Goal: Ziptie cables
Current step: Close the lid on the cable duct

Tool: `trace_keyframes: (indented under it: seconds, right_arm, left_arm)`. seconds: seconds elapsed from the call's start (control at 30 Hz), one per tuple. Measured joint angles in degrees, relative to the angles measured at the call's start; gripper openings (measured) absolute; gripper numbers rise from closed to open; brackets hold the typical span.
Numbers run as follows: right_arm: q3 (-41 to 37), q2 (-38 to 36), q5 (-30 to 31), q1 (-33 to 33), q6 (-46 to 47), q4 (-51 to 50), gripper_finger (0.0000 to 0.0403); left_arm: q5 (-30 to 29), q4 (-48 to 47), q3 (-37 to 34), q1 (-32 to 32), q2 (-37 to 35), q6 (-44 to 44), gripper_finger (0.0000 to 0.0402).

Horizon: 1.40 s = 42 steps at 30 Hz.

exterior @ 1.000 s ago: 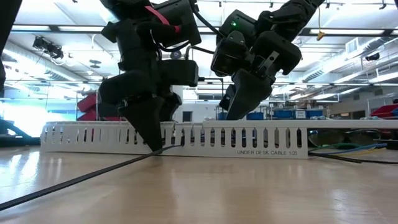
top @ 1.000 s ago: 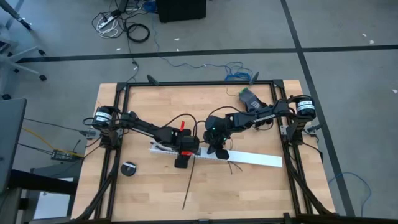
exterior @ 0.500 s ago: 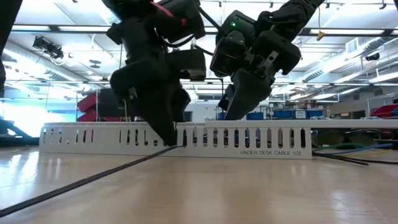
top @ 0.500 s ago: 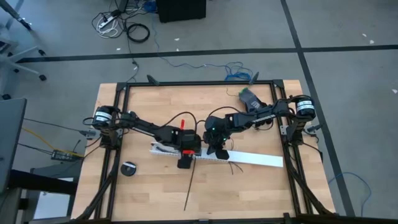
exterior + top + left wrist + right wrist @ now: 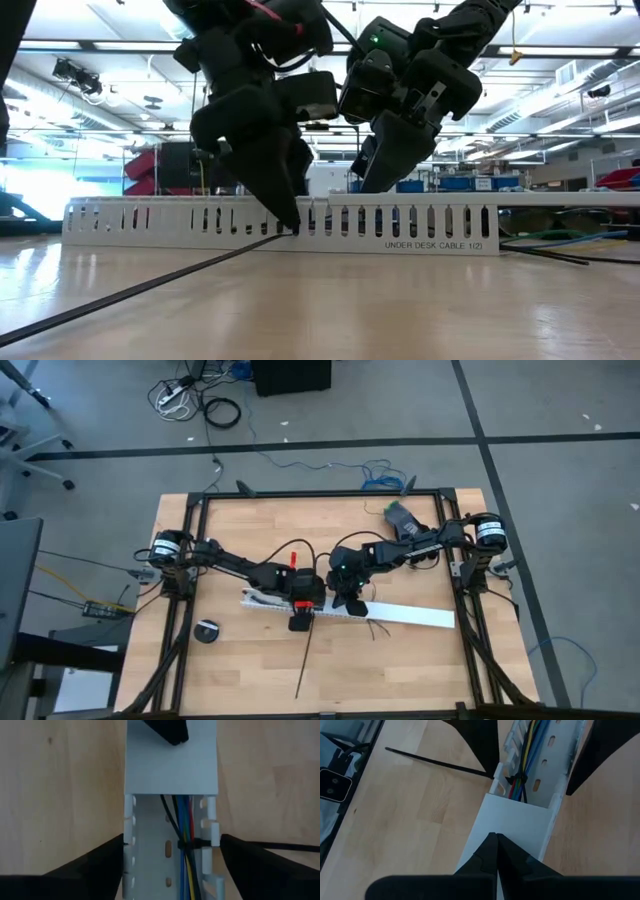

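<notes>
The white slotted channel (image 5: 345, 611) is laid across the middle of the wooden table (image 5: 240, 530), and both arms are placed over it. The left gripper (image 5: 298, 622) is held low at the channel, with its two fingers (image 5: 95, 865) spread wide, one on each side of the channel walls, and nothing is gripped between them. In the low view its tip (image 5: 287, 215) is seen right at the slotted wall, where the ziptie meets it.

The cables (image 5: 184, 835) are lying inside the channel, running along its length as a bundle of blue, red, yellow and dark wires. The ziptie (image 5: 192, 843) is wrapped across the bundle near one wall, and its long free tail (image 5: 303, 660) is passed out through the wall and lies flat on the table towards the front edge.

The right gripper (image 5: 356, 608) is held over the covered part of the channel, just beside the left one; its fingers (image 5: 490, 857) are pressed together, with nothing between them
</notes>
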Motion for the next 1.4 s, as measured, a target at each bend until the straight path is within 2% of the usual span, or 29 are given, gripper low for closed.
trace_keyframes:
  seconds: [0.5, 1.07, 1.4]
  right_arm:
    - [0.0, 0.0, 0.0, 0.1, 0.1, 0.4, 0.0000]
    - [-0.1, 0.1, -1.3, 0.0, -1.0, 2.3, 0.0000]
    - [0.0, 1.6, -5.8, -0.7, -3.3, 2.1, 0.0000]
  left_arm:
    - [-0.6, 1.9, -0.1, 0.0, 0.0, -0.3, 0.0231]
    - [-0.4, 3.3, -0.2, 0.0, 0.0, -0.2, 0.0229]
    - [0.0, 3.7, -0.2, 0.0, 0.0, -0.1, 0.0229]
